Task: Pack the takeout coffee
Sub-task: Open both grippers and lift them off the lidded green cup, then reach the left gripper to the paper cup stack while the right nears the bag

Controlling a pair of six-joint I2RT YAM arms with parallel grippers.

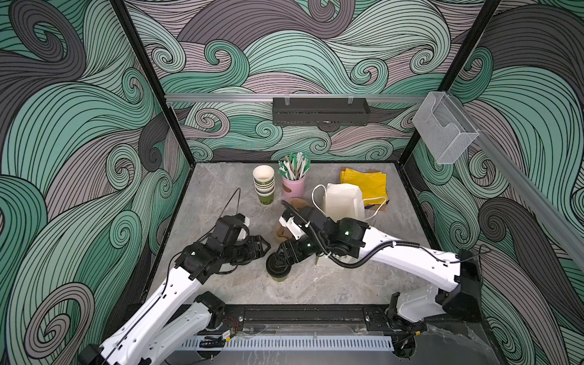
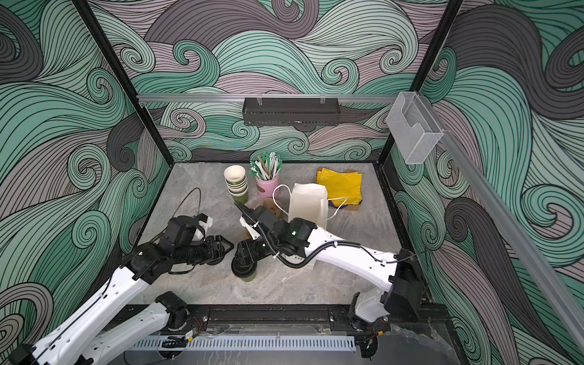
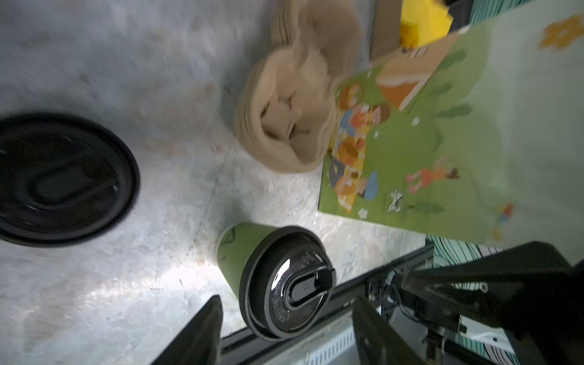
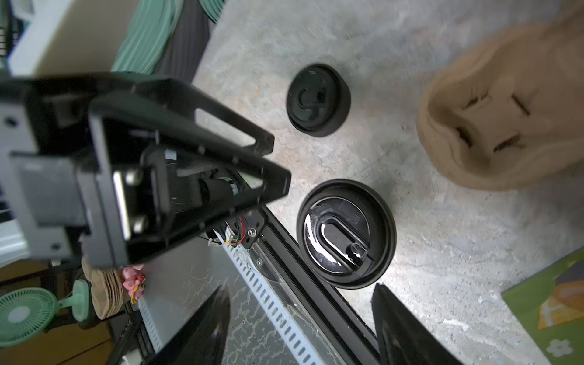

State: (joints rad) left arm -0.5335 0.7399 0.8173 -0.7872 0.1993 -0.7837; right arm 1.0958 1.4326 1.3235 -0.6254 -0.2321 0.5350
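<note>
**Packing station, both top views and both wrist views.** One takeout coffee cup (image 1: 280,278), olive-green with a black sip lid, stands upright on the grey marble table (image 1: 316,294). In both top views it sits just below the centre of the frame, near the table's front edge.

The right gripper (image 1: 278,260) reaches in from the right of the frame and hangs directly over the lid. In the right wrist view its fingers (image 4: 407,335) are spread, and the lid lies ahead of the tips with a gap at one side. The pincer is released and grasps nothing.

The left gripper (image 1: 264,246) sits just left of the cup and slightly higher in the frame, apart from it. The left wrist view shows its fingers (image 3: 199,331) parted and bare, so it is likewise released. A stack of black lids (image 4: 317,99) rests on the table beneath this gripper.

At upper centre of the table is a stack of empty green cups (image 1: 264,185), with the pink cup of straws (image 1: 294,188) just to its right. Right of centre stands the white paper bag (image 1: 343,202), whose picnic print shows in the left wrist view. The yellow napkins (image 1: 368,185) lie behind it. The brown pulp carriers (image 1: 282,234) lie between the bag and the cup, partly hidden by the right arm. Both wrist views are slightly blurred.
</note>
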